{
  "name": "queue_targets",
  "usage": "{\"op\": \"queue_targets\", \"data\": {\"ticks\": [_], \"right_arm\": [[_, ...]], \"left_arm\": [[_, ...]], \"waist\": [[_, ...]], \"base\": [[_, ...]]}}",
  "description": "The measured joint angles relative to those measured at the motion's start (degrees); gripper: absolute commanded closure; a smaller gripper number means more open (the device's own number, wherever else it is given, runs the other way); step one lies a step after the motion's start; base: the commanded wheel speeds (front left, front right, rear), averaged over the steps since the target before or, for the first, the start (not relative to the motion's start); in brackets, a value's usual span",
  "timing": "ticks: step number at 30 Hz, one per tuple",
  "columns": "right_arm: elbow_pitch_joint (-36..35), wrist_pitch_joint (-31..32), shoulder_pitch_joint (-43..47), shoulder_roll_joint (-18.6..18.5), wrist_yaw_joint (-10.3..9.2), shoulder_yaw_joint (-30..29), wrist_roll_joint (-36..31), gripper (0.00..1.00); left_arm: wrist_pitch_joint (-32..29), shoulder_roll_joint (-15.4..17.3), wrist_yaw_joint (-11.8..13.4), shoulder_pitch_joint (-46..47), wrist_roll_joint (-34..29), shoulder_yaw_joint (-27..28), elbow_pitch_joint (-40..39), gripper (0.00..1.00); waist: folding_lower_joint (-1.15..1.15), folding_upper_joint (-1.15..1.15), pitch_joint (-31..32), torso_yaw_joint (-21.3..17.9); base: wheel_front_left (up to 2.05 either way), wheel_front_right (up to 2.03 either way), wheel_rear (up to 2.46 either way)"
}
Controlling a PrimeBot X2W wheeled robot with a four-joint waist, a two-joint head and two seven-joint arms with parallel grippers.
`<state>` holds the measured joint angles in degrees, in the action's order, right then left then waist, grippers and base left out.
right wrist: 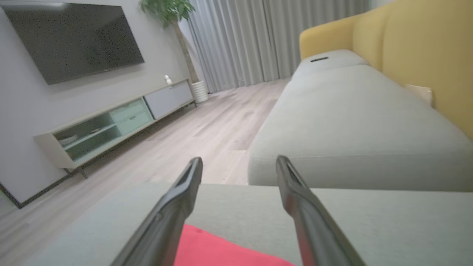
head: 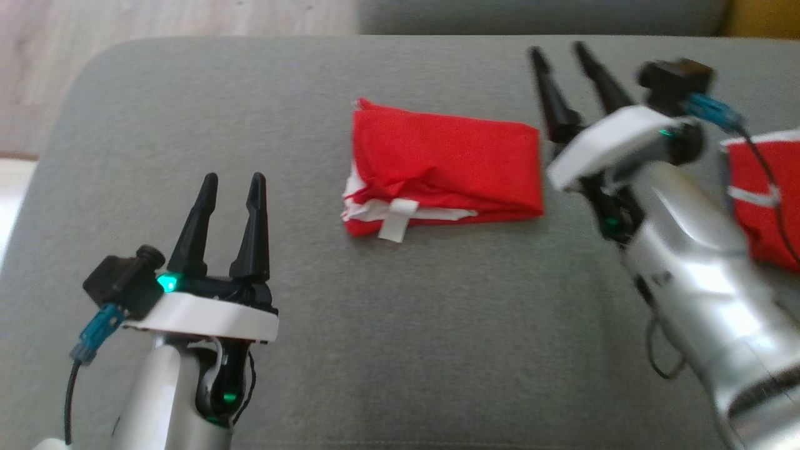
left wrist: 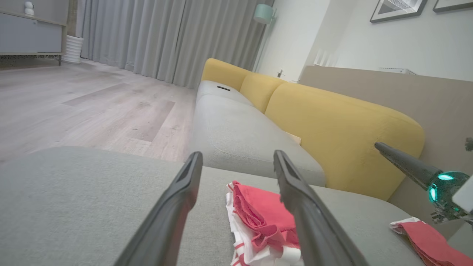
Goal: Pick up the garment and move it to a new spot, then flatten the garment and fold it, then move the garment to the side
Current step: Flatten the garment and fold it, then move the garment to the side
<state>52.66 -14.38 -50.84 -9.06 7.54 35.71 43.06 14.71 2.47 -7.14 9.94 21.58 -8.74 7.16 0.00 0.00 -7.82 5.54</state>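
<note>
The garment [head: 444, 169] is red with white trim and lies folded into a rectangle on the grey cushion [head: 375, 325], a white tab hanging at its near edge. My left gripper [head: 232, 181] is open at the lower left, well clear of the cloth. In the left wrist view the garment [left wrist: 258, 218] lies just past my open left gripper [left wrist: 238, 159]. My right gripper [head: 557, 51] is open and raised beside the garment's right edge, holding nothing. The right wrist view has a red strip of the garment [right wrist: 221, 249] below my open right gripper [right wrist: 239, 162].
A second red and white cloth [head: 765, 200] lies at the right edge, partly behind my right arm. Wooden floor [head: 156, 19] runs past the cushion's far left. A grey and yellow sofa [left wrist: 295, 122] stands beyond the cushion.
</note>
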Motion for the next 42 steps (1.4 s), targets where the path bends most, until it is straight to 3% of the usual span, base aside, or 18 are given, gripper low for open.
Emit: {"op": "queue_targets", "data": {"ticks": [4,10,17,32,42], "right_arm": [[-7.64,0.00,8.82,-1.45,0.00,-10.62,-12.29,0.00],[-17.61,0.00,21.72,0.22,0.00,-23.84,-25.36,0.00],[-24.25,0.00,29.76,4.59,0.00,-32.11,-30.26,0.00],[-28.54,0.00,33.94,5.63,0.00,-33.51,-31.97,0.00],[-23.43,0.89,30.44,5.68,0.00,-31.11,-30.67,0.00]], "left_arm": [[0.00,-0.01,0.00,0.03,-0.77,0.23,-0.41,0.00],[0.00,-0.01,0.00,0.02,-1.93,0.23,-0.34,0.00],[0.00,0.00,0.00,-0.24,-3.38,0.30,-0.12,0.00],[0.00,-0.01,0.00,-1.29,-4.77,0.99,-0.26,0.00],[0.00,-0.01,0.00,-0.75,-2.29,0.00,0.03,0.00]], "waist": [[0.00,0.00,0.00,-2.58],[0.00,0.00,0.01,-4.79],[0.00,0.00,-0.05,-5.82],[0.00,0.00,-0.38,-6.32],[0.00,0.00,-3.03,-4.01]], "base": [[0.00,0.00,0.00],[0.00,0.00,0.00],[0.00,0.00,0.00],[0.00,0.00,0.00],[0.00,0.00,0.00]]}}
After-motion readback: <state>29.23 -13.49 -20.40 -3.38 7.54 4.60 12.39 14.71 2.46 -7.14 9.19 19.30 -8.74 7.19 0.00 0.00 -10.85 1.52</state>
